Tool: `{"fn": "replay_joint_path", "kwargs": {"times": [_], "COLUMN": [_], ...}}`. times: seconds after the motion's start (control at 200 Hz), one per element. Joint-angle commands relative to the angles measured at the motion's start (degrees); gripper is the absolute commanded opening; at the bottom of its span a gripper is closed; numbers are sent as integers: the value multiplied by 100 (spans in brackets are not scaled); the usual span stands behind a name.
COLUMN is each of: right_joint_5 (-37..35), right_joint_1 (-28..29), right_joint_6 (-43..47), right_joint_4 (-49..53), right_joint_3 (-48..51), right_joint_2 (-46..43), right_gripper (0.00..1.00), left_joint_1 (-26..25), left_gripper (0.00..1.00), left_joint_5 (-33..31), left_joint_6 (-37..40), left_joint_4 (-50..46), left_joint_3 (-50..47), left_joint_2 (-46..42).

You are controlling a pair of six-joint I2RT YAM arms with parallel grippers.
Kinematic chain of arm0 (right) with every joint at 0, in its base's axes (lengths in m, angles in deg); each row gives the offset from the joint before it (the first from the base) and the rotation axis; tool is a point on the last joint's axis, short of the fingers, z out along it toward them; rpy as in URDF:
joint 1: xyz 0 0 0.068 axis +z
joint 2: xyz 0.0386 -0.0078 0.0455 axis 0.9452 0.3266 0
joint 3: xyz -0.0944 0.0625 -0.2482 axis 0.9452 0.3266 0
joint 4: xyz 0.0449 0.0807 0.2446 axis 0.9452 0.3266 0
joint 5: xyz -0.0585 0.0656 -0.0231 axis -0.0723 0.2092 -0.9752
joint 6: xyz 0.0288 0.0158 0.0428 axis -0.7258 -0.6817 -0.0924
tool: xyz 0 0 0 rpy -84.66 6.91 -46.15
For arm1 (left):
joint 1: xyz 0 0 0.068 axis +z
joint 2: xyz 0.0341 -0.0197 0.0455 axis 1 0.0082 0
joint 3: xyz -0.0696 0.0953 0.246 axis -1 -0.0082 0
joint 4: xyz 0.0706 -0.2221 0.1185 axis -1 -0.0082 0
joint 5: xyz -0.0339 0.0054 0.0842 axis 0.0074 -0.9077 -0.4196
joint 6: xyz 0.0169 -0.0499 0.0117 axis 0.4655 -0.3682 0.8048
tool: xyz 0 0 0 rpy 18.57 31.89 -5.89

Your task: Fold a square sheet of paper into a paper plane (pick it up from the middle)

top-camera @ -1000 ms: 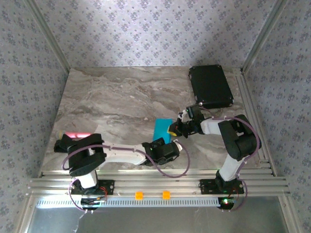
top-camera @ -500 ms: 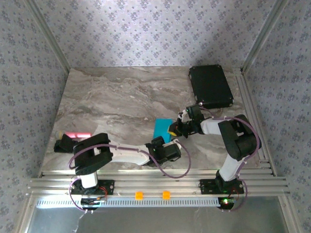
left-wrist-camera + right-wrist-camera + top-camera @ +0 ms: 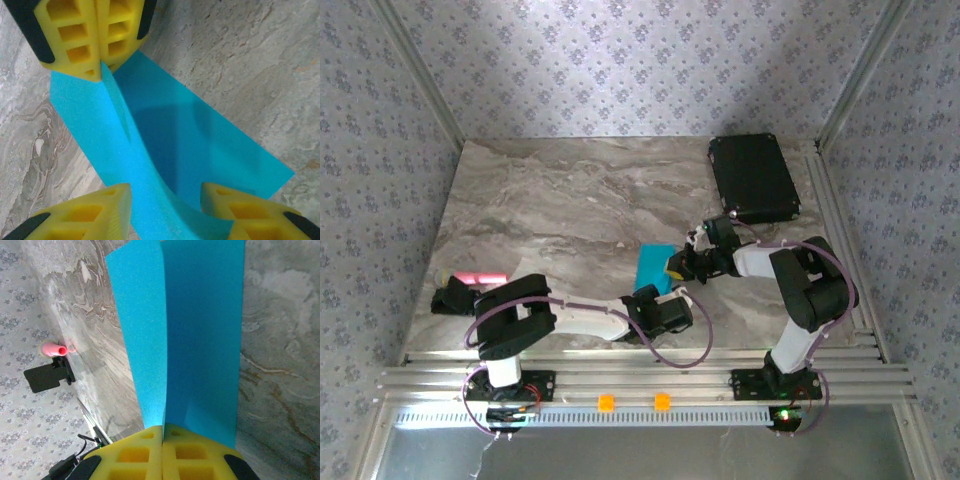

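The square sheet of paper (image 3: 652,266) is bright cyan and lies folded into a strip with a raised crease on the marble table (image 3: 550,210). My right gripper (image 3: 162,432) is shut on the crease at the strip's right end, also at the right gripper (image 3: 678,265) from above. In the left wrist view the paper (image 3: 200,135) runs from those shut yellow fingers (image 3: 90,40) down to my left gripper (image 3: 167,210). Its jaws stand open on either side of the raised fold, near the strip's near end. The paper plane is not made yet.
A black rectangular case (image 3: 753,178) lies at the table's far right corner. A pink object (image 3: 480,278) and a black clamp (image 3: 450,297) sit at the near left edge. Metal rails (image 3: 840,230) run along the right and near sides.
My left arm's elbow has swung right and its gripper has edged in over the paper's near end. The right gripper and the paper have stayed put.
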Motion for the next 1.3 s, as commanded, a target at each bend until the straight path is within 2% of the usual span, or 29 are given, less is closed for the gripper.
{"fn": "replay_joint_path", "kwargs": {"times": [0.0,0.21,0.575,0.999,1.089,1.149,1.234,1.294], "right_joint_5": [49,5,-61,-39,-44,-96,-408,-711], "right_joint_1": [-38,-57,-60,-38,-45,-56,-100,-166], "right_joint_6": [-8,-16,-22,-65,-67,-53,153,344], "right_joint_4": [118,118,100,50,39,105,516,933], "right_joint_3": [19,23,32,18,30,45,53,58], "right_joint_2": [-134,-145,-99,-63,-111,-209,-467,-704], "right_gripper": [8,9,7,7,12,18,32,36], "left_joint_1": [10,11,7,23,53,118,309,501], "left_gripper": [37,30,31,15,12,9,4,1], "left_joint_5": [-109,39,207,294,411,538,1162,1573], "left_joint_6": [-20,-190,-369,-457,-515,-584,-732,-891], "left_joint_4": [5,-4,-163,-207,-199,-183,-187,-277], "left_joint_3": [123,13,9,-49,-57,-62,-41,26], "left_joint_2": [30,-110,-260,-311,-337,-374,-463,-505]}}
